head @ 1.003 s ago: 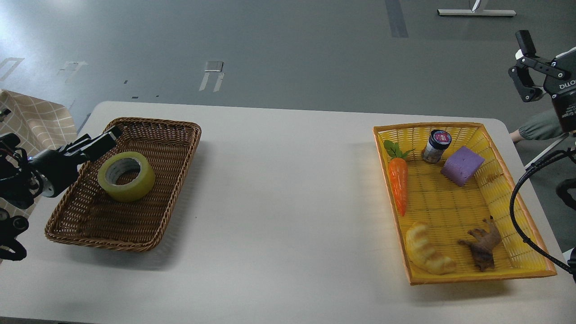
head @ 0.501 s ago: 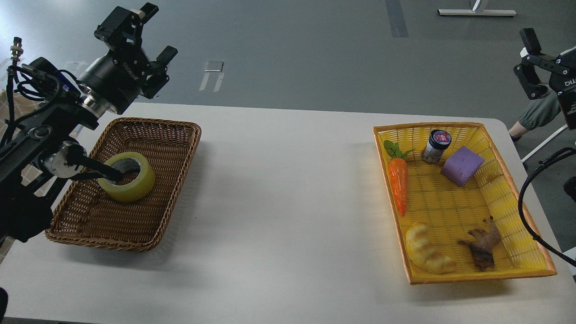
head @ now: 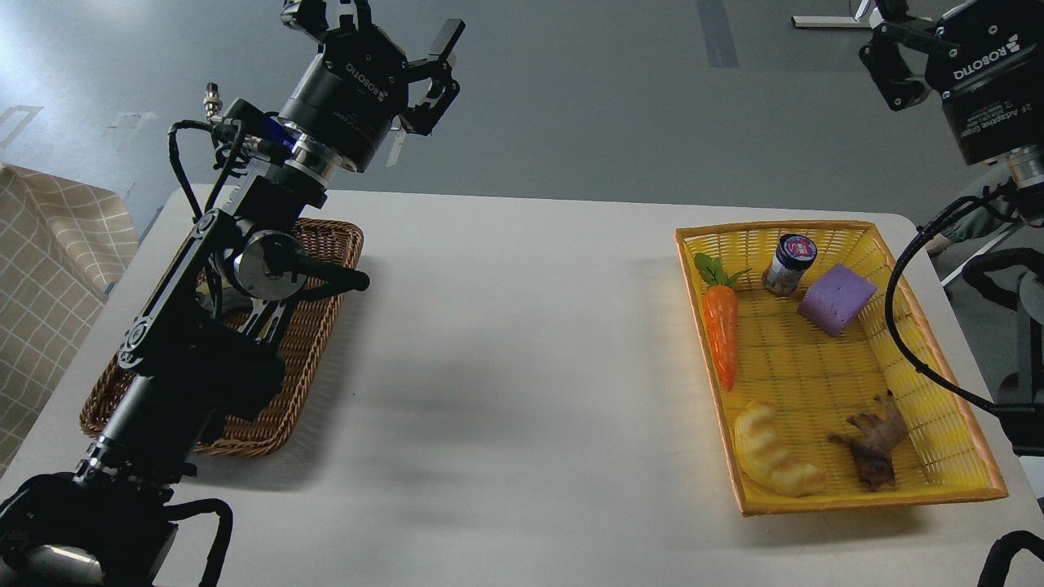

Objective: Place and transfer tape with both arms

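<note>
My left arm is raised over the brown wicker basket (head: 326, 244) at the table's left. Its gripper (head: 377, 24) is high above the basket's far edge, open and empty, with the fingers (head: 447, 39) spread wide. The tape is hidden behind the left arm, which covers most of the basket's inside. My right gripper (head: 885, 34) is at the top right, beyond the table's far right corner. It is partly cut off by the view's top edge, its jaws stand apart, and it holds nothing.
A yellow basket (head: 930, 342) at the table's right holds a carrot (head: 721, 334), a small jar (head: 788, 264), a purple block (head: 837, 298), a bread crescent (head: 771, 452) and a brown animal figure (head: 873, 444). A checked cloth (head: 49, 269) lies at the left edge.
My left arm has swung up and to the right, from beside the tape to high above the basket, and now hides the tape. My right gripper has moved up and left.
</note>
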`<act>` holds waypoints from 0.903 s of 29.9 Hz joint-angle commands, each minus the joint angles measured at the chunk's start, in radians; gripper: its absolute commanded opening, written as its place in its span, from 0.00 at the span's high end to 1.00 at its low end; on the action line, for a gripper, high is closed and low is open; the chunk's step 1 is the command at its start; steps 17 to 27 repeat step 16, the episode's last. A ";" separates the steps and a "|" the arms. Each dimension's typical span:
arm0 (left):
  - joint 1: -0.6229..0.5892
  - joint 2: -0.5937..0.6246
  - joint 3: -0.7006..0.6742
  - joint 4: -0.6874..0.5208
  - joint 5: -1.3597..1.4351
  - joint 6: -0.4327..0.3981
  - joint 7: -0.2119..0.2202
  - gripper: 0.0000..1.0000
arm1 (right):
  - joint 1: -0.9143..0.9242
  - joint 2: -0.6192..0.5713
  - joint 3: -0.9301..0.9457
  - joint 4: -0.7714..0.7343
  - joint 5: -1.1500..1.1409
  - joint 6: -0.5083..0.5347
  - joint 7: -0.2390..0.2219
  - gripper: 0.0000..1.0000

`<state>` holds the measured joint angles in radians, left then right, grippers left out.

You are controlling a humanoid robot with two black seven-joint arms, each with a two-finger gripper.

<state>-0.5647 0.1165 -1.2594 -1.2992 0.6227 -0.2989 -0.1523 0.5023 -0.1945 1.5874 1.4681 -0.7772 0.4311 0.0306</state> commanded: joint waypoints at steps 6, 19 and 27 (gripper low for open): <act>0.081 -0.024 -0.025 -0.081 0.005 0.029 -0.047 0.02 | 0.001 0.125 -0.009 0.009 -0.007 -0.046 0.002 0.00; 0.098 -0.008 -0.014 -0.084 0.011 0.041 -0.043 0.02 | -0.010 0.147 -0.075 0.041 -0.022 -0.064 0.003 0.00; 0.098 -0.008 -0.014 -0.084 0.011 0.041 -0.043 0.02 | -0.010 0.147 -0.075 0.041 -0.022 -0.064 0.003 0.00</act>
